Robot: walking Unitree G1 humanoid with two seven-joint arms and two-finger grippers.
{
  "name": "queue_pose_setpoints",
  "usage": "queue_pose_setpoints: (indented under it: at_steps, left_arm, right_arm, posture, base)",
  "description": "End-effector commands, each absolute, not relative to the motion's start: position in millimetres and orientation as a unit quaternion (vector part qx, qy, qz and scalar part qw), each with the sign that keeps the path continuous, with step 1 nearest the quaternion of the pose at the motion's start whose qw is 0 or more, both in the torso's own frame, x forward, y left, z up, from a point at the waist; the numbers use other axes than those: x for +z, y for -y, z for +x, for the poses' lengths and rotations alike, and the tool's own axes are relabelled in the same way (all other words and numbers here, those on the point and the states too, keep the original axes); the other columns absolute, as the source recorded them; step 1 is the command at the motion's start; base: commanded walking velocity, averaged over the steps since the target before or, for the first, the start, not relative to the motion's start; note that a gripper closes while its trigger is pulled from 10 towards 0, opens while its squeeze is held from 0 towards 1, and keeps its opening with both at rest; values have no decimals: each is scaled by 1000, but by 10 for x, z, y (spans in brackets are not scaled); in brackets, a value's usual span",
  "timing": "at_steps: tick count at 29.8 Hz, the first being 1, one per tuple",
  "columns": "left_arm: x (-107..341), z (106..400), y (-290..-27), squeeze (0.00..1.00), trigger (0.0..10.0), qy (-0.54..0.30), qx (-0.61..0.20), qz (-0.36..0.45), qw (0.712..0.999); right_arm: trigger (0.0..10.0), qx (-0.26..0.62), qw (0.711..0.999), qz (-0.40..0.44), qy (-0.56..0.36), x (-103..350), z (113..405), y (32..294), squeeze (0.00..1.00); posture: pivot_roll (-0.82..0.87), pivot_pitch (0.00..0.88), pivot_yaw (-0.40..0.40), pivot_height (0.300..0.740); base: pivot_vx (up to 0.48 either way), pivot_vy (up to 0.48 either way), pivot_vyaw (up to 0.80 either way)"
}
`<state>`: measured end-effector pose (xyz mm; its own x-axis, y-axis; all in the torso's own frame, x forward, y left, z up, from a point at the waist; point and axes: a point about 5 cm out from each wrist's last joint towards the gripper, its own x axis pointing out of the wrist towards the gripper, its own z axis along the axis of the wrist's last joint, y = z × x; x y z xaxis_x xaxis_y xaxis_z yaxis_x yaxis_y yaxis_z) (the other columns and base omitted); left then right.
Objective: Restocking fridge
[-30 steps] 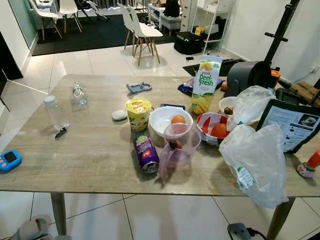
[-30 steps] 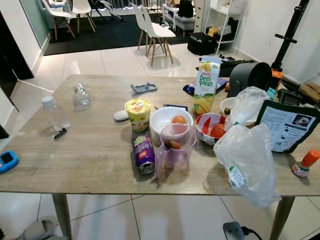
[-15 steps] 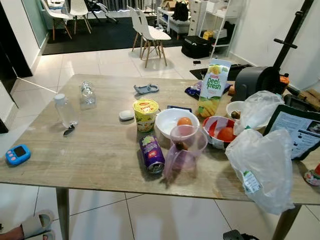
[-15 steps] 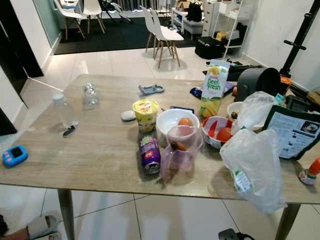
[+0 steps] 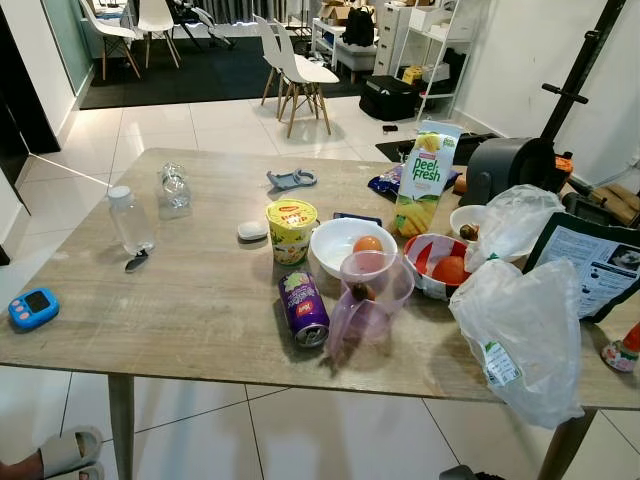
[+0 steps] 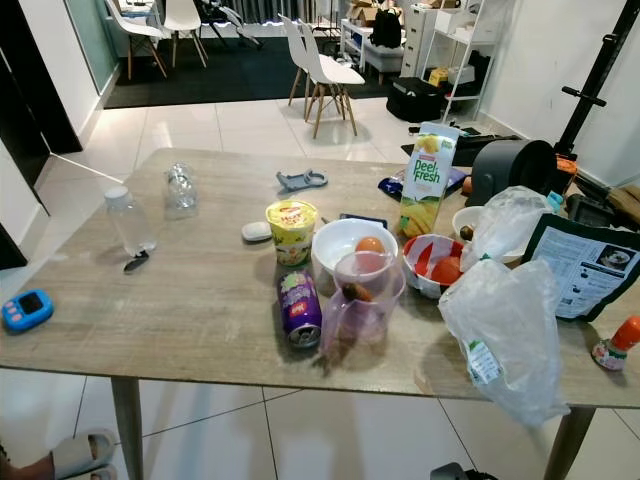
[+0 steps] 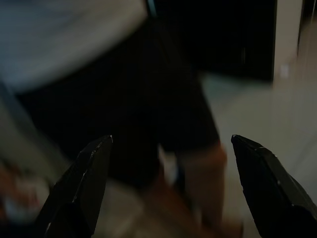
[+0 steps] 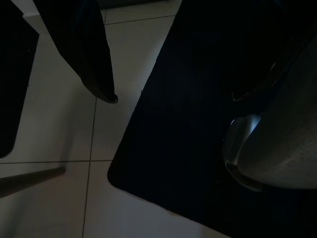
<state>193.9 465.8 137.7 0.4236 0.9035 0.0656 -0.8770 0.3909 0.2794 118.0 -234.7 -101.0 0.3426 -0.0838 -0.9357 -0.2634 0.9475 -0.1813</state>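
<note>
The right arm is hanging idle below the counter (image 5: 180, 310) and the left is moving just above counter height, the left gripper (image 7: 168, 188) gaping wide and empty, the right gripper's (image 8: 59, 94) state unclear. The juice carton (image 5: 424, 178) is standing well ahead; approaching squarely should be helping.

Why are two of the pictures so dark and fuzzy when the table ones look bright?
The left and right eye views are bright and sharp: the juice carton lettering reads clearly, and the floor tiles shine with glare. The left wrist view is dim and blurred behind the left claw. The right wrist view is mostly shadow, with pale floor tiles.
</note>
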Motion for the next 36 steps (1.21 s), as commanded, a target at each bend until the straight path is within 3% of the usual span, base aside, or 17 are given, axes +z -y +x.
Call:
queue_pose_setpoints:
  at_steps: [1, 7, 11, 19, 27, 36]
  left_arm:
    - [1459, 1940, -4688, 0, 10000, -38, 535, 152, 830]
    - [1988, 2308, -4580, 0, 10000, 76, 464, 153, 869]
    - [2302, 2725, -4256, 0, 10000, 144, 327, 157, 921]
    - [2482, 3212, -3584, 0, 10000, 178, 96, 158, 966]
    - [2528, 3384, -3151, 0, 10000, 157, -71, 211, 962]
    - [2501, 3457, -2805, 0, 10000, 100, -232, 287, 924]
  right_arm:
    - [10000, 55, 802, -149, -576, -1019, 1155, 2344, 0]
    - [10000, 57, 799, -149, -579, -1029, 1125, 2337, 0]
    - [10000, 60, 800, -149, -578, -1029, 1141, 2319, 0]
    - [10000, 63, 799, -152, -579, -1037, 1125, 2304, 0]
    - [10000, 64, 794, -151, -585, -1059, 1056, 2288, 0]
    - [10000, 60, 795, -149, -585, -1060, 1057, 2286, 0]
  posture:
    - [146, 0, 9, 740]
    - [142, 0, 11, 740]
    - [141, 0, 11, 740]
    - [120, 0, 18, 740]
    - [119, 0, 23, 740]
    - [114, 0, 34, 740]
  base:
    - [0, 0, 0]
    - [0, 0, 0]
    - [0, 0, 0]
    - [0, 0, 0]
    - [0, 0, 0]
    - [0, 0, 0]
